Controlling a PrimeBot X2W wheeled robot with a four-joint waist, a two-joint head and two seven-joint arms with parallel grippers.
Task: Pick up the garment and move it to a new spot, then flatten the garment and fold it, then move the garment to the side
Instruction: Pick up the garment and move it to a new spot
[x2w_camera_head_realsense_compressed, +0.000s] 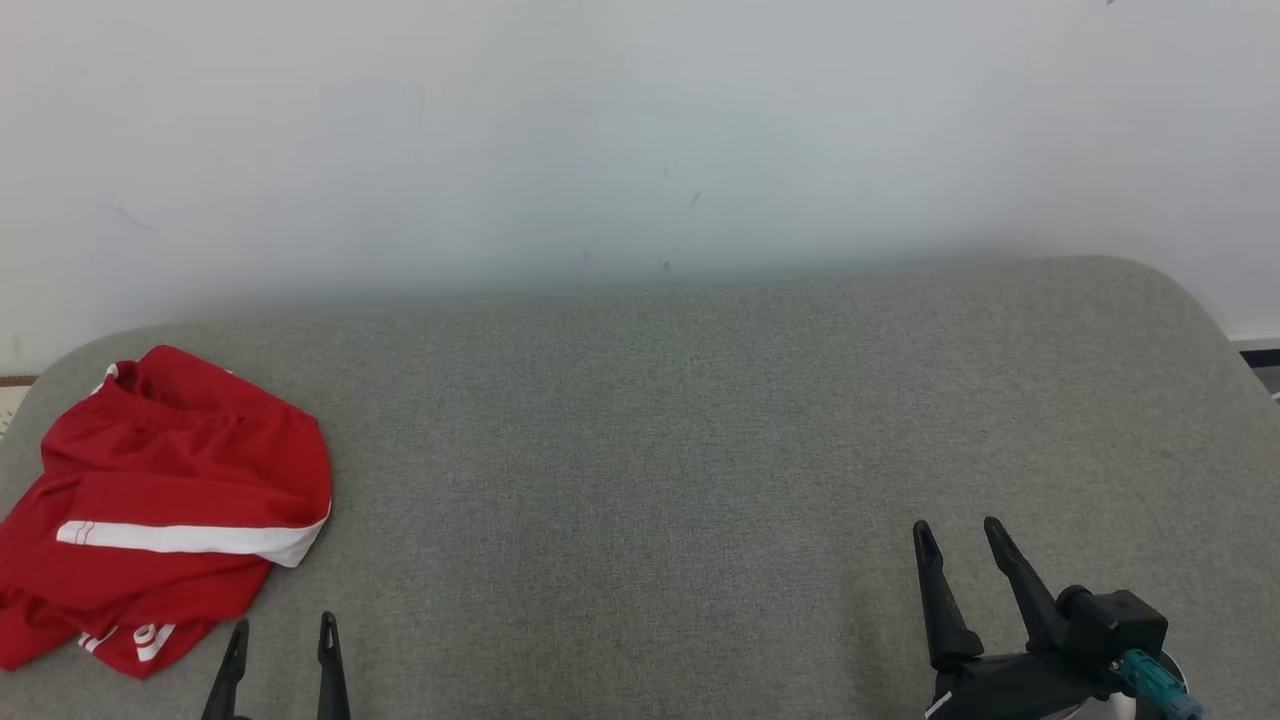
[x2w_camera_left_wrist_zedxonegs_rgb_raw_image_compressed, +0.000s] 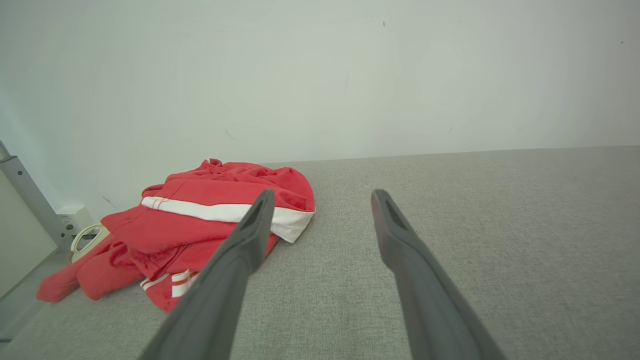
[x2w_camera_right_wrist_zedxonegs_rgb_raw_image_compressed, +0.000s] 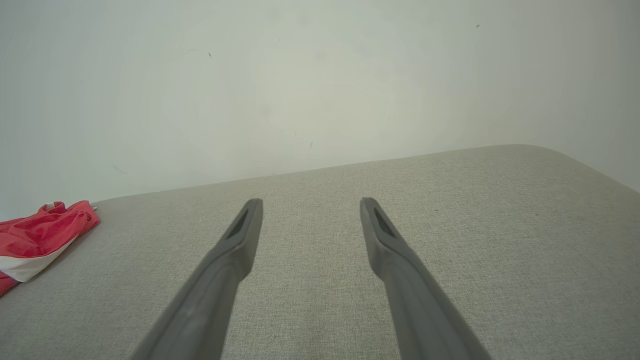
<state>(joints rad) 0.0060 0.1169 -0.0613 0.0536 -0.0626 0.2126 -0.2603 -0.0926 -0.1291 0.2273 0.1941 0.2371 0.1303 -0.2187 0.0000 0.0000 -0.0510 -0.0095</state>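
We look to be right at the start: the red garment (x2w_camera_head_realsense_compressed: 165, 500) lies bunched at nine o'clock on the tabletop (x2w_camera_head_realsense_compressed: 700, 450), unfolded, while our left hand (x2w_camera_head_realsense_compressed: 283, 622) and right hand (x2w_camera_head_realsense_compressed: 956, 525) gape wide, both empty.

Plain white wall (x2w_camera_head_realsense_compressed: 640, 130) across the back, matte, a few small dark scuffs, soft even light with no hard shadows. Grey woven-fabric counter (x2w_camera_head_realsense_compressed: 700, 420) with rounded far corners sits flush against the wall; off its right corner there is a white skirting strip (x2w_camera_head_realsense_compressed: 1255, 336) with dark floor (x2w_camera_head_realsense_compressed: 1266, 372) below. In the left wrist view, off the counter's left end: a slanted grey metal post (x2w_camera_left_wrist_zedxonegs_rgb_raw_image_compressed: 25, 195), a small white box (x2w_camera_left_wrist_zedxonegs_rgb_raw_image_compressed: 75, 217) at the wall base and a pale looped handle (x2w_camera_left_wrist_zedxonegs_rgb_raw_image_compressed: 86, 235) beside it.
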